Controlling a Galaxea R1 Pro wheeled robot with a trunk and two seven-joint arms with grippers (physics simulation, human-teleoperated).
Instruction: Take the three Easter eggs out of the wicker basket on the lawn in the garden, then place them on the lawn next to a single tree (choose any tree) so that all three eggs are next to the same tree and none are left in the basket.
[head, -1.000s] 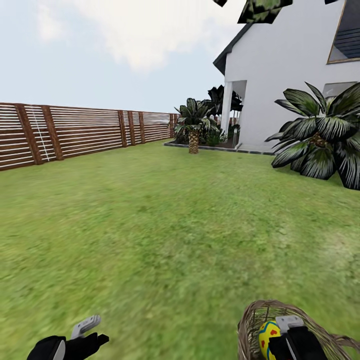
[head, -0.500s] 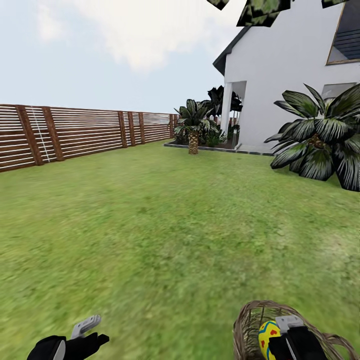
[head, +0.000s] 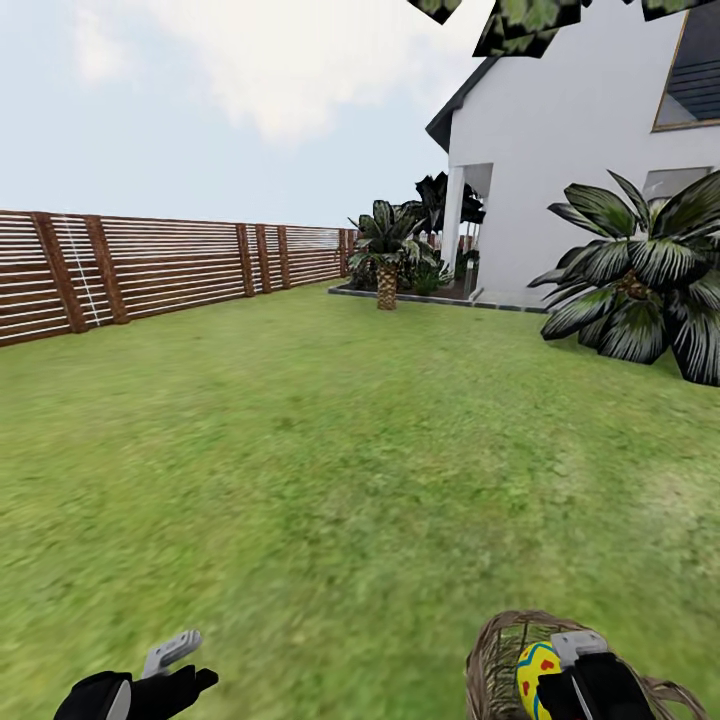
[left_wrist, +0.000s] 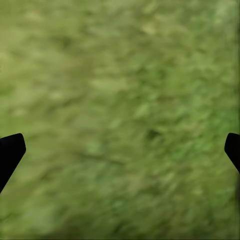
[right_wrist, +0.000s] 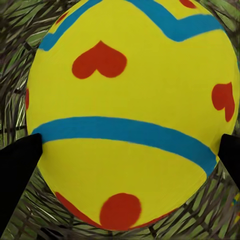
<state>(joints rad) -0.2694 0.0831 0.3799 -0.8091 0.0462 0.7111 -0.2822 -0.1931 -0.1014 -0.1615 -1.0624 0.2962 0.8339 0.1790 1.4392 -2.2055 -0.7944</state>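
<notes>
Green, mottled lawn (head: 330, 450) spreads across most of the head view, running back to a brown slatted wooden fence (head: 150, 265) on the left and a white house (head: 590, 150) on the right. A short palm with a scaly trunk (head: 387, 255) stands by the house's corner, and a larger, dark-leaved palm (head: 640, 280) sits further right against the wall. Dark leaves (head: 525, 20) hang in at the top edge.

At the bottom right of the head view, the brown wicker basket (head: 500, 655) rests on the grass. The right gripper (head: 575, 680) reaches down into it, right beside a yellow Easter egg (head: 537, 675) with red marks and a blue band. From the right wrist camera the egg (right_wrist: 127, 112) sits between the two black fingers (right_wrist: 17, 170) — each tip appears to touch its side, so it seems grasped, with woven wicker (right_wrist: 15, 60) behind it.

At the bottom left of the head view, the left gripper (head: 185, 665) hovers low over bare grass. From its wrist camera its fingers (left_wrist: 10, 155) are spread wide apart and released, with blurred lawn (left_wrist: 120, 110) between them.
</notes>
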